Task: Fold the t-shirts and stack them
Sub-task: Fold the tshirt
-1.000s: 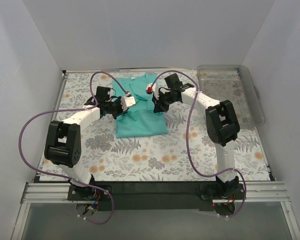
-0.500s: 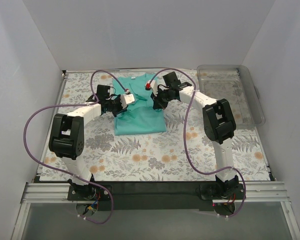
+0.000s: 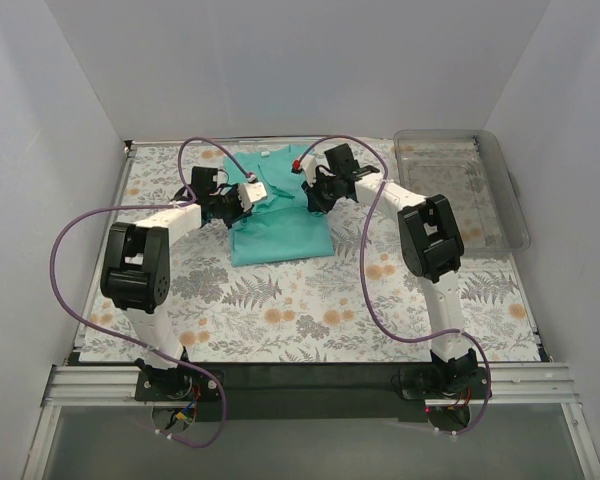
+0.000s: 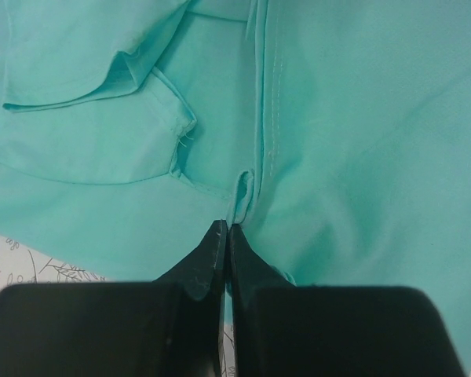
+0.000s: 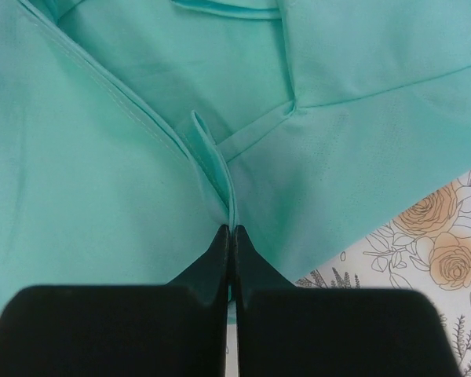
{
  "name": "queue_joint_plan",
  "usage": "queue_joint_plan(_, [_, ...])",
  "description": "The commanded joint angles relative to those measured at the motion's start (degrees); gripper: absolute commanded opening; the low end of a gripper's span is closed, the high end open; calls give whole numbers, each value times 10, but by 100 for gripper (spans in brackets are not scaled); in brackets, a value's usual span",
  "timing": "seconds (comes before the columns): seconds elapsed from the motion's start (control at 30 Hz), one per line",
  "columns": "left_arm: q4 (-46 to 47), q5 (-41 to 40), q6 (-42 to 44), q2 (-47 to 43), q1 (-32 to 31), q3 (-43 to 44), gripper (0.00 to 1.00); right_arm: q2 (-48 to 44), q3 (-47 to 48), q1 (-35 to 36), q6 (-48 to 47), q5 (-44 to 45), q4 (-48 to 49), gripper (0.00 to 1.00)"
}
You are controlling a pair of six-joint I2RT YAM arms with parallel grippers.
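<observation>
In the top view the t-shirt [image 3: 280,228] lay on the floral surface [image 3: 380,300] at upper middle, its long axis running top to bottom, with the left gripper [image 3: 252,190] on its left edge and the right gripper [image 3: 312,197] on its right, about equally near. In the left wrist view the left gripper [image 4: 224,234] was clamped on a raised pleat of cloth spreading up-frame. In the right wrist view the right gripper [image 5: 228,233] likewise pinched a ridge of cloth
</observation>
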Motion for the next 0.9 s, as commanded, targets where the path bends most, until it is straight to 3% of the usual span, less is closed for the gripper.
queue_joint_plan(0.0, [16,3,-1,8,5,20,0,12,32,-3,20,15,28,1])
queue_joint_plan(0.53, [39,-3,-12,22,14,34,0,39,89,-4,42,8,48,1])
queue_joint_plan(0.87, [75,-27,-33,46,22,27,0,69,107,-1,73,65,78,1])
